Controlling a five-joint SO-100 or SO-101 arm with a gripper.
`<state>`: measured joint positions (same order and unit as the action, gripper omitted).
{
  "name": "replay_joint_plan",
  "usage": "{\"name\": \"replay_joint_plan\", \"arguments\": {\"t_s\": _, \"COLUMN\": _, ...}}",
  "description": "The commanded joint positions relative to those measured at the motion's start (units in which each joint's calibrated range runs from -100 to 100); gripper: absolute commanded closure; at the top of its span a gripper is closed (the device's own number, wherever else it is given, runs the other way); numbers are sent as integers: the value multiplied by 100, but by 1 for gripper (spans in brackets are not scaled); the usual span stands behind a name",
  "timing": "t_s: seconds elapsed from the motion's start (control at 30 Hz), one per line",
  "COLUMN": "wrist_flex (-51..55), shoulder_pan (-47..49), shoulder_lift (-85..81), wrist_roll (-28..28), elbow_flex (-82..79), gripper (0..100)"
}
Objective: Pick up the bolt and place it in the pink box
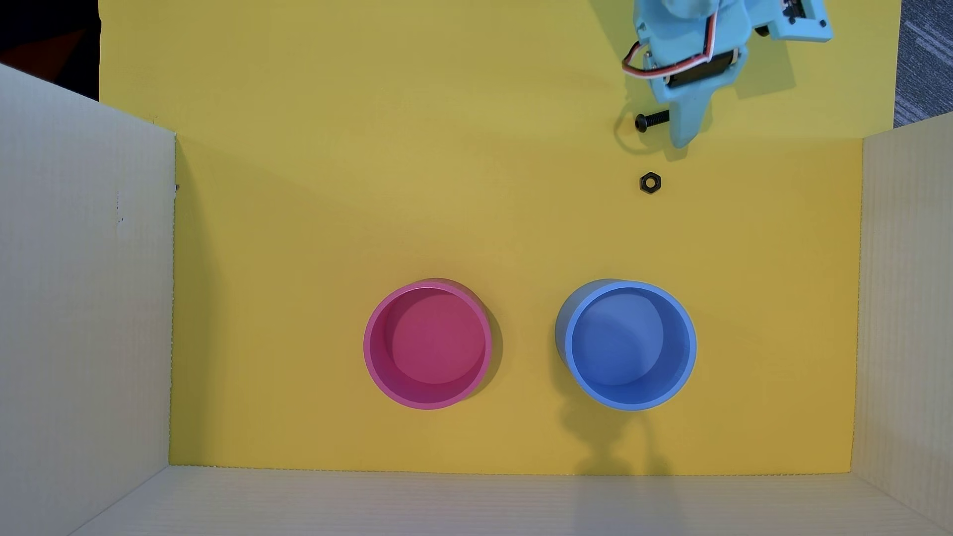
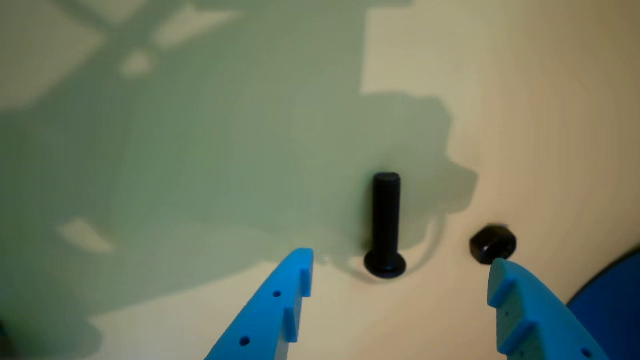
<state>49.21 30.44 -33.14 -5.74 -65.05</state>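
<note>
Bolt lies flat — just beyond spread gripper fingertips.

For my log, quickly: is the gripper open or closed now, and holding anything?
Gripper: open, holding nothing; the bolt lies on the surface beyond its fingertips.

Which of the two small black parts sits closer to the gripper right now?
The bolt: in the overhead view it lies right beside the gripper, shaft pointing at it. The hexagonal nut lies apart, nearer the blue container.
</note>
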Motion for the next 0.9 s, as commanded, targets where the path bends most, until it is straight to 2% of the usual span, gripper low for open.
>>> {"name": "replay_joint_plan", "arguments": {"t_s": 0.0, "wrist_flex": -52, "shoulder_pan": -5, "shoulder_lift": 292, "wrist_roll": -80, "elbow_flex": 394, "gripper": 76}}
{"name": "replay_joint_plan", "arguments": {"t_s": 0.6, "wrist_flex": 17, "shoulder_pan": -12, "shoulder_lift": 1108, "wrist_roll": -85, "elbow_flex": 919, "gripper": 76}}
{"name": "replay_joint_plan", "arguments": {"t_s": 0.87, "wrist_flex": 257, "shoulder_pan": -12, "shoulder_lift": 1327, "wrist_roll": -85, "elbow_flex": 991, "gripper": 82}}
